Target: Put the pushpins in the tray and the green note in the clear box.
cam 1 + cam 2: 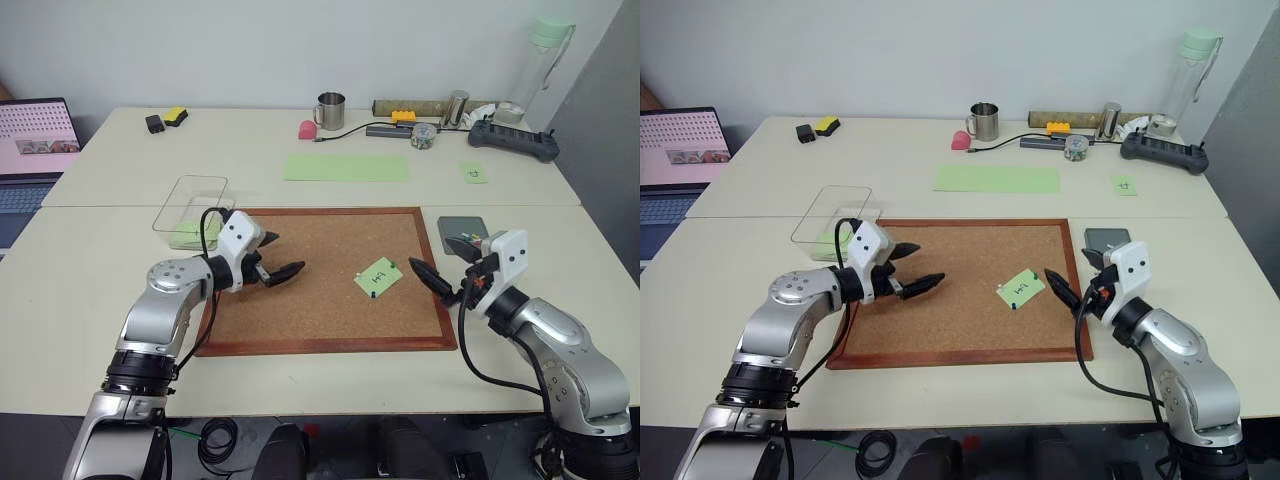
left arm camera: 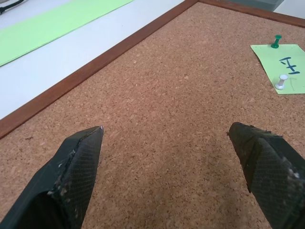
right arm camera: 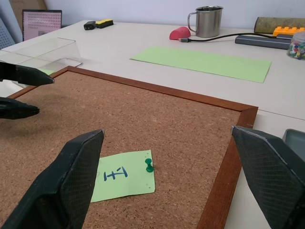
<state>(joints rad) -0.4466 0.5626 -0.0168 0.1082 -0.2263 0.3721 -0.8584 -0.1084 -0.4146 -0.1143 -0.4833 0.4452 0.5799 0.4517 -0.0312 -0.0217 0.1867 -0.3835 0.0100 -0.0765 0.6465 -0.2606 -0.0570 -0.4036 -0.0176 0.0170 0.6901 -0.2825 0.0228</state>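
The green note, scribbled in blue, lies on the cork board right of centre. A green pushpin stands at one corner of it and a second, pale-headed pushpin at its edge. The dark grey tray sits just off the board's right edge. The clear box stands off the board's far left corner with something green inside. My left gripper hovers open over the board's left half, well short of the note. My right gripper is open at the board's right edge, close to the note, with nothing between its fingers.
A long pale green sheet lies behind the board. Farther back are a metal mug, a pink object, a jar of pins, cables and a black controller. A laptop stands at the far left.
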